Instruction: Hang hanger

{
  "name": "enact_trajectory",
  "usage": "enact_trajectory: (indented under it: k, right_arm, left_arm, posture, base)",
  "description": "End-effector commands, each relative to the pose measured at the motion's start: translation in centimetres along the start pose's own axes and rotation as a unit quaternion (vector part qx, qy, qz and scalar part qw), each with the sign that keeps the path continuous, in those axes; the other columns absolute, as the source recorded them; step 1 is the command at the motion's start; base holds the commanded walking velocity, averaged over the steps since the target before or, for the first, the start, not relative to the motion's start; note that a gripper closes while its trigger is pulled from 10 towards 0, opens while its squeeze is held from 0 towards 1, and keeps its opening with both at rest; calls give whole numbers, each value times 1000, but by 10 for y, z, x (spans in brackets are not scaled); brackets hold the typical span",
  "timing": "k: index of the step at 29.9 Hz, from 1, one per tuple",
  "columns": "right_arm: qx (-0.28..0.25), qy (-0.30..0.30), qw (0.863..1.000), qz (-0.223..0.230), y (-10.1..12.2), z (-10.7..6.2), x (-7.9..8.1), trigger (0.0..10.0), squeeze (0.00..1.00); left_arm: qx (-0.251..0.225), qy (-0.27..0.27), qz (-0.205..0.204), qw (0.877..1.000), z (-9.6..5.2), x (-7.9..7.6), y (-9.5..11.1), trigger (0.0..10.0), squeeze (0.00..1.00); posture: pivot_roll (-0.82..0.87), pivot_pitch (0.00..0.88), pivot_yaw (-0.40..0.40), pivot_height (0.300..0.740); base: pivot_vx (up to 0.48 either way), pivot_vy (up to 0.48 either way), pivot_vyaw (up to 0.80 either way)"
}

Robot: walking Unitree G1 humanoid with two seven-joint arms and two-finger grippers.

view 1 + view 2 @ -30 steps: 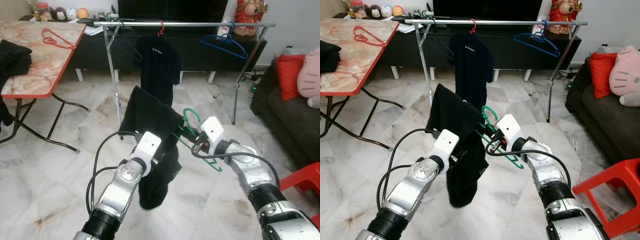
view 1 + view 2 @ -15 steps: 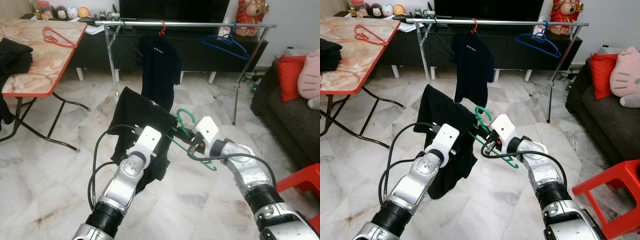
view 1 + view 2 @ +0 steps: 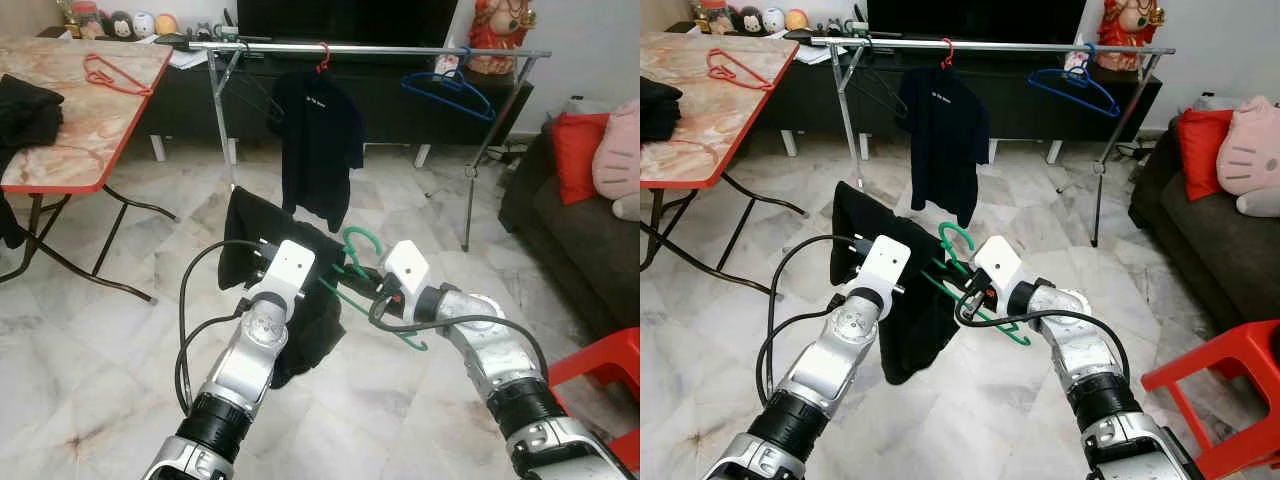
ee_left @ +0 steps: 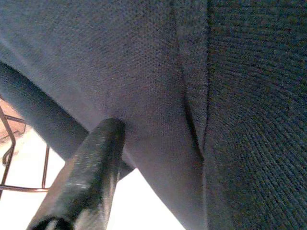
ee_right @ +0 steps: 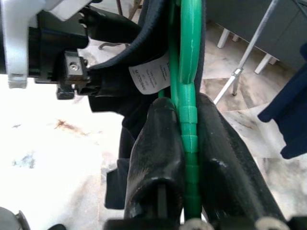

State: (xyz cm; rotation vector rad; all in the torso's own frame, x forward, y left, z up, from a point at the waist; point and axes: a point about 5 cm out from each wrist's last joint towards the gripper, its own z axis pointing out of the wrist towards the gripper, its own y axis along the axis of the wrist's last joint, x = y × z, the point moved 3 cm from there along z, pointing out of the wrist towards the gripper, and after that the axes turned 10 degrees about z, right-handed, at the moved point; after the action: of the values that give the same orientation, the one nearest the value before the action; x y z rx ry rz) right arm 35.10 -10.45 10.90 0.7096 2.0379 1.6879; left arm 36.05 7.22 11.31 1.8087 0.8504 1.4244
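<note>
A green plastic hanger (image 3: 352, 243) is held out in front of me, its hook pointing up. My right gripper (image 5: 187, 120) is shut on its neck, one black finger (image 5: 156, 143) on each side of the green bar. A black garment (image 3: 262, 232) with a white label (image 5: 149, 76) is draped over the hanger and hangs bunched below it. My left gripper (image 3: 908, 285) is pressed into this cloth just left of the hanger; one finger (image 4: 88, 177) shows against the fabric, the other is hidden. The silver rail (image 3: 400, 48) of the clothes rack stands farther ahead.
On the rail hang a black T-shirt (image 3: 320, 140) on a red hanger, a blue hanger (image 3: 447, 88) and a black hanger (image 3: 255, 95). A red-edged table (image 3: 70, 130) with a red hanger stands left. A dark sofa (image 3: 585, 240) and red stool (image 3: 600, 370) are right.
Both grippers have moved a little left and closer together with the hanger. The black garment is gathered up higher; its lower edge hangs shorter than before.
</note>
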Motion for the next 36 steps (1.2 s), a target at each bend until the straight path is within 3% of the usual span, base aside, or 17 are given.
enact_trajectory:
  k: [1, 26, 30, 36]
  right_arm:
    - [-20, -1, 1000, -8, 11, -2, -2, 0, 0]
    - [2, -8, 1000, -24, 9, -6, -7, 0, 0]
    - [28, -13, 999, -45, 1, -12, -12, 0, 0]
    - [113, 0, 990, -79, -20, -28, -20, 0, 0]
  left_arm:
    - [-7, -1, -1, 1000, 1, -2, 5, 0, 0]
    - [2, -16, 22, 1000, 2, -3, 2, 0, 0]
    - [2, -21, 23, 1000, 1, -1, 3, 0, 0]
    - [5, -22, 27, 999, 1, 2, 2, 0, 0]
  posture:
    - [-31, 0, -114, 740]
    - [-28, 0, -111, 740]
    - [-25, 0, -112, 740]
    - [-27, 0, -113, 740]
  base:
    - [0, 0, 0]
    - [0, 0, 0]
    - [0, 0, 0]
    - [0, 0, 0]
